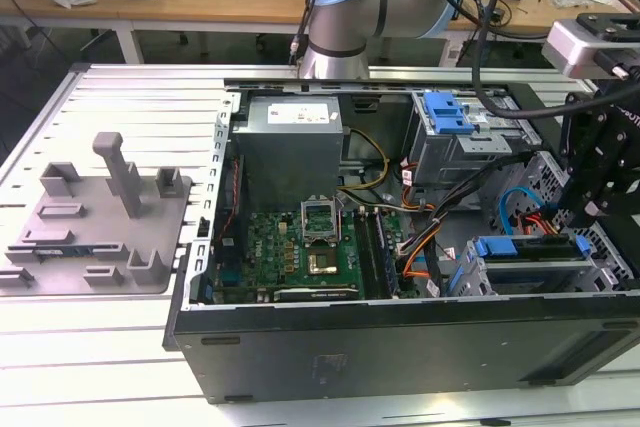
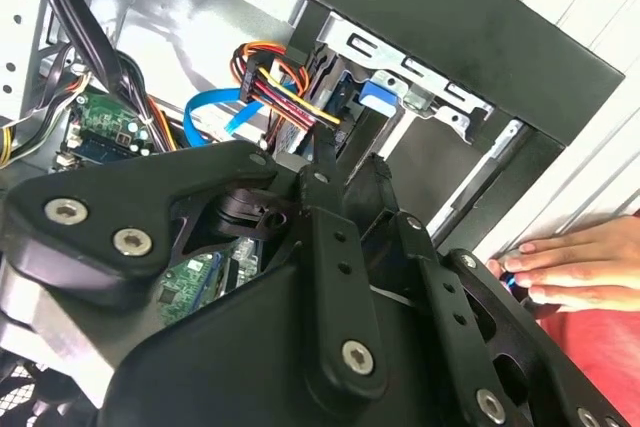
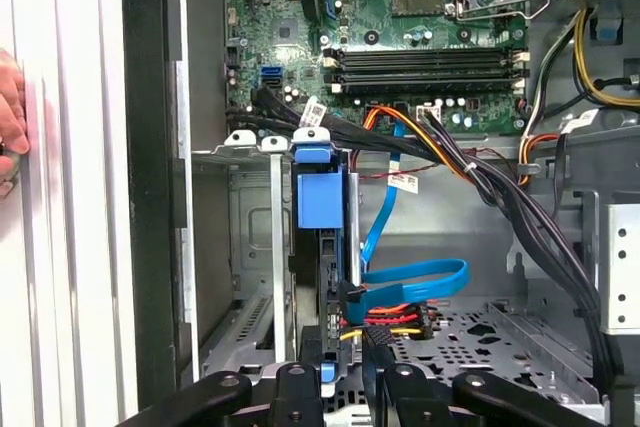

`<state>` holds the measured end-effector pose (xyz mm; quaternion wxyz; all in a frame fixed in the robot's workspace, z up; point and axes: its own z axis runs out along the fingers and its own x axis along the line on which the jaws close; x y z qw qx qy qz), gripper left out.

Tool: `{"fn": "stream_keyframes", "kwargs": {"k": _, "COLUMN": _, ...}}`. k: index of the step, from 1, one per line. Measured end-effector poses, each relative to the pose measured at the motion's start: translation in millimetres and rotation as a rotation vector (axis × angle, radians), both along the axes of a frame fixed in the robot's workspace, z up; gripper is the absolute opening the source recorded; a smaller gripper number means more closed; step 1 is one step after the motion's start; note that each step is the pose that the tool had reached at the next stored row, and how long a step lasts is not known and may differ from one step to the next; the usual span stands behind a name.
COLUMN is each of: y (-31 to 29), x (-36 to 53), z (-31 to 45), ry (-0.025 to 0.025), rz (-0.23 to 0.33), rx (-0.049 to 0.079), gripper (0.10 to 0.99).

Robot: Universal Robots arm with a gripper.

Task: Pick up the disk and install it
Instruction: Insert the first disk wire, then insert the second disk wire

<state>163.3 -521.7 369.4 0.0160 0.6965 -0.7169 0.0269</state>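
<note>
In the first wrist view the claw sits directly at the near end of the disk, which stands on edge in the drive cage of the open computer case. The disk's long axis runs straight away from the claw, into the cage, with its blue carrier end farthest off. I cannot tell whether the claw is clenched on the disk or released, as the linkage hides the tips. Beside the disk, blue data cables and red-yellow power wires loop close. Farther on lies the motherboard. A person's hand rests on the slatted desk outside the case wall
</note>
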Motion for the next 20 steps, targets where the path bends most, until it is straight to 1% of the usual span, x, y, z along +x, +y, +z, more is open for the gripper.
{"fn": "stream_keyframes", "kwargs": {"k": 3, "y": 0.2, "x": 0.2, "z": 2.6, "ry": 0.0001, "rz": 0.000, "rx": 0.000, "gripper": 0.306}}
{"fn": "stream_keyframes", "kwargs": {"k": 17, "y": 0.2, "x": 0.2, "z": 2.9, "ry": 0.0000, "rz": 0.000, "rx": -0.001, "gripper": 0.306}}
{"fn": "stream_keyframes", "kwargs": {"k": 20, "y": 0.4, "x": 1.3, "z": 8.0, "ry": 0.0000, "rz": 0.001, "rx": -0.003, "gripper": 0.306}}
